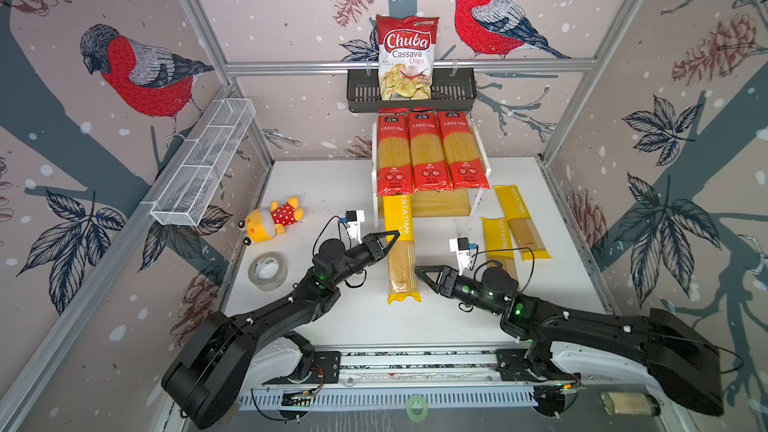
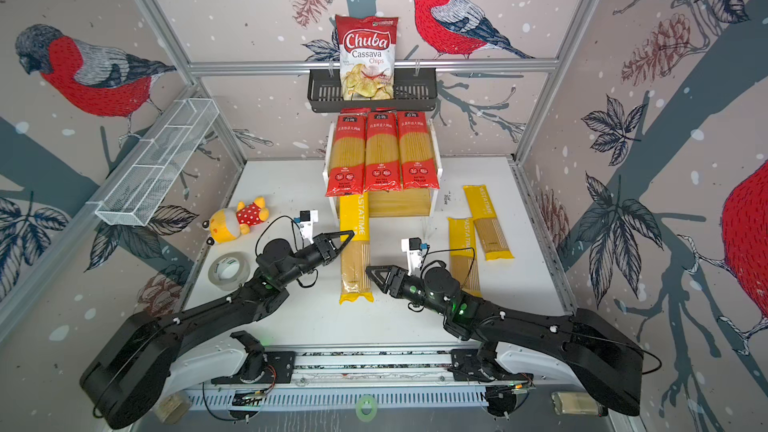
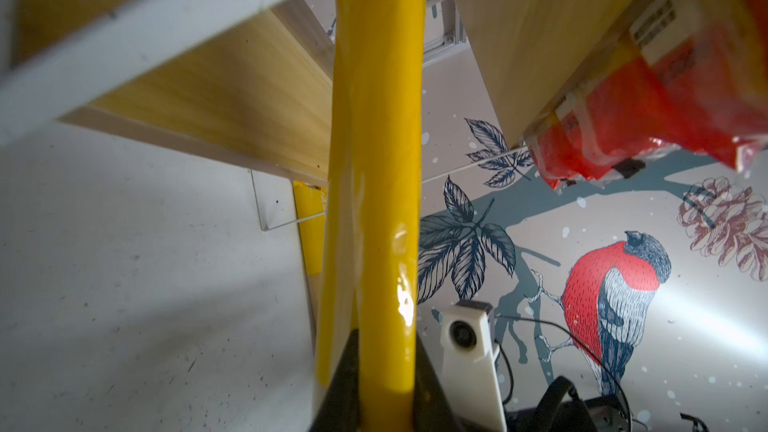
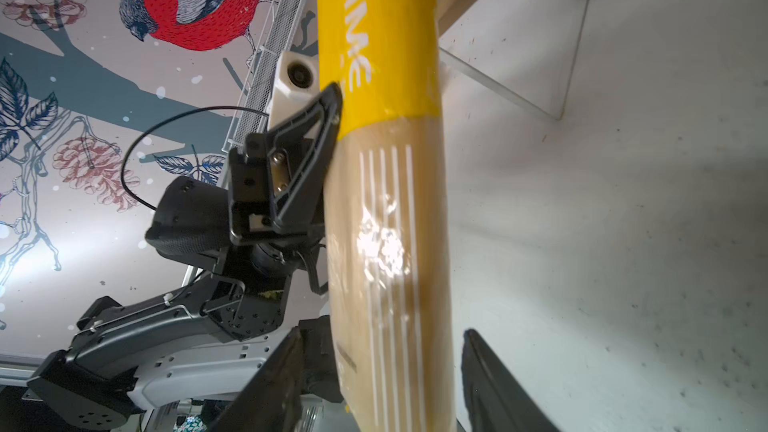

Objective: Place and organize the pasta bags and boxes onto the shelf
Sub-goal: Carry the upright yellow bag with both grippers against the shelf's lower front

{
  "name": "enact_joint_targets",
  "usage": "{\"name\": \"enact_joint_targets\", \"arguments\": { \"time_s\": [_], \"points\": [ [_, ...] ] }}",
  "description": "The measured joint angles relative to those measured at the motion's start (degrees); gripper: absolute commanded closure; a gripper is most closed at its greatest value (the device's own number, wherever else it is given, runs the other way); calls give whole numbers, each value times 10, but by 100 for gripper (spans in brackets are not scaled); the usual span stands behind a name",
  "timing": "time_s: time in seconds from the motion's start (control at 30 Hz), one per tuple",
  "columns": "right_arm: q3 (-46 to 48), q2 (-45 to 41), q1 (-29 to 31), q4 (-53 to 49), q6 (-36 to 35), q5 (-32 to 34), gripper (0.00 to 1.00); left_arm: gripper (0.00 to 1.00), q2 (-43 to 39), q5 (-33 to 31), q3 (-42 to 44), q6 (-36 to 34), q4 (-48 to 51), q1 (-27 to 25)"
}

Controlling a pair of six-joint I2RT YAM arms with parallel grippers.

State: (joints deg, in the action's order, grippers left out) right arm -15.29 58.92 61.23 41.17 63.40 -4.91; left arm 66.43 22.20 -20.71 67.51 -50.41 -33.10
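Three red pasta packs (image 1: 427, 153) (image 2: 381, 151) lie side by side on the shelf's upper tier. My left gripper (image 1: 395, 236) (image 2: 351, 235) (image 3: 386, 351) is shut on the left edge of a yellow PASTATIME pack (image 1: 402, 259) (image 2: 355, 259) (image 3: 378, 118) (image 4: 382, 201). That pack's far end reaches the shelf's lower board (image 1: 440, 203) (image 2: 399, 203) (image 3: 216, 89), under the red packs. My right gripper (image 1: 417, 270) (image 2: 368, 271) (image 4: 382, 332) is open, with a finger on each side of the same pack's clear lower part and a gap at each. Two more yellow packs (image 1: 521, 222) (image 2: 463, 251) lie on the table to the right.
A Chuba chips bag (image 1: 407, 56) stands in the black basket (image 1: 361, 93) above the shelf. A white wire basket (image 1: 203, 168) hangs on the left wall. A plush toy (image 1: 270, 218) and a tape roll (image 1: 268, 271) lie at the left of the table.
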Motion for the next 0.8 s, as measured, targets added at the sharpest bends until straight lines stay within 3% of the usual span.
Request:
{"name": "enact_joint_targets", "arguments": {
  "time_s": [0.23, 0.4, 0.6, 0.8],
  "points": [
    [10, 39, 31, 30, 12, 28, 35, 95, 38, -13, -28, 22, -31, 0],
    [1, 62, 36, 79, 16, 50, 51, 93, 55, -18, -42, 34, -45, -2],
    [-8, 68, 36, 106, 25, 72, 82, 87, 56, -32, -48, 39, -45, -2],
    [-28, 68, 24, 115, 23, 82, 94, 63, 56, -37, -79, 14, -24, 8]
  ]
}}
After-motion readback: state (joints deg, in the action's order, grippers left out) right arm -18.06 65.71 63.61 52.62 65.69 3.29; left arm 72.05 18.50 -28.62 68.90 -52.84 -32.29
